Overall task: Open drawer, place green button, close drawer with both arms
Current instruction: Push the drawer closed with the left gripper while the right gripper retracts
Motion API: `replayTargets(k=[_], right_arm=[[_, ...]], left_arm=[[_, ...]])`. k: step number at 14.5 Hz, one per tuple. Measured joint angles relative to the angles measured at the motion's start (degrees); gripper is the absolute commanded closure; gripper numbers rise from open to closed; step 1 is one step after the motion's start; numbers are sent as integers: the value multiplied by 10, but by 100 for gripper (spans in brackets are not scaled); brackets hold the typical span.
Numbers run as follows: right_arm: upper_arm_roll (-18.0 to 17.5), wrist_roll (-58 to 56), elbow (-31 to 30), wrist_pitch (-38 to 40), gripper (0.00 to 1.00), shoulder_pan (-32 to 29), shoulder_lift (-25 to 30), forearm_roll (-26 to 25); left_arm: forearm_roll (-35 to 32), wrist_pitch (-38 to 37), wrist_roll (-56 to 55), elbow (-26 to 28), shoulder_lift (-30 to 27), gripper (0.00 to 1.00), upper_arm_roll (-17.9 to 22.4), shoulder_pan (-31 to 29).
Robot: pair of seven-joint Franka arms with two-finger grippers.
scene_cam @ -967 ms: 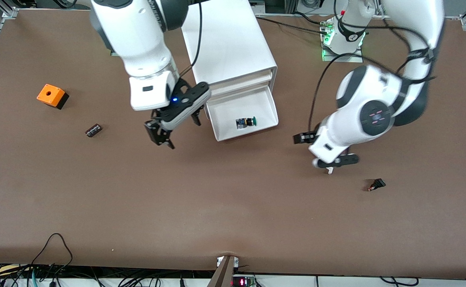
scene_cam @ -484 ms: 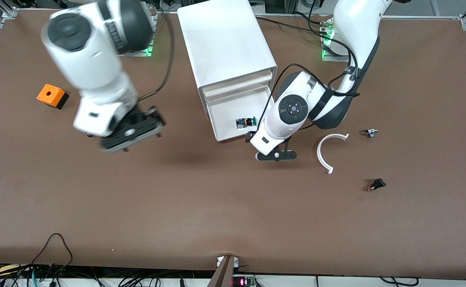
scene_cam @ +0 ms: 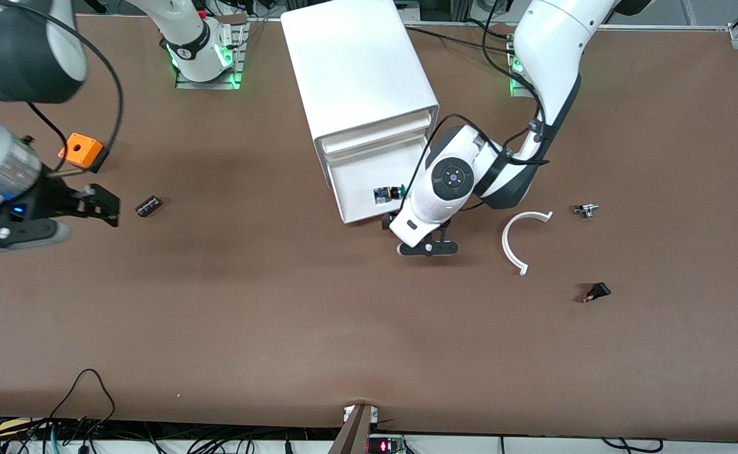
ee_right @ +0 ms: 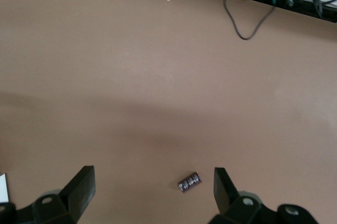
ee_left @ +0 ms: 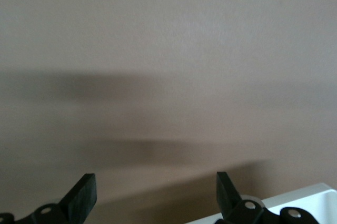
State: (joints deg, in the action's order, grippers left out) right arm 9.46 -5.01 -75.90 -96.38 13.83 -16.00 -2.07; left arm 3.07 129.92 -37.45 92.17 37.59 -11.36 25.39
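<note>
Partly hidden button (scene_cam: pixel 389 192) in drawer (scene_cam: pixel 369 183), left arm (scene_cam: pixel 451 183) overlapping; both grippers' fingers spread

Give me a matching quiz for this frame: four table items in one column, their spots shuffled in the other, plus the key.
Items
1. button
2. orange box
3. white curved piece
4. left hand

Places
A. at the right arm's end of the table
B. in the open drawer
C. just in front of the open drawer, open
D. on the table toward the left arm's end

Pairs: 1-B, 2-A, 3-D, 4-C
</note>
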Motion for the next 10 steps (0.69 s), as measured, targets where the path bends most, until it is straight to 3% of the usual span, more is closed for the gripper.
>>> replayTargets(k=[6,10], right_arm=[[-32,-34,-76,5,0,-99,72,0],[-41,-47,-125,5,0,-110,123,0]], left_arm=[[0,9,-72,13,3,0,-2,39],[0,9,-72,13,6,0,-5,38]])
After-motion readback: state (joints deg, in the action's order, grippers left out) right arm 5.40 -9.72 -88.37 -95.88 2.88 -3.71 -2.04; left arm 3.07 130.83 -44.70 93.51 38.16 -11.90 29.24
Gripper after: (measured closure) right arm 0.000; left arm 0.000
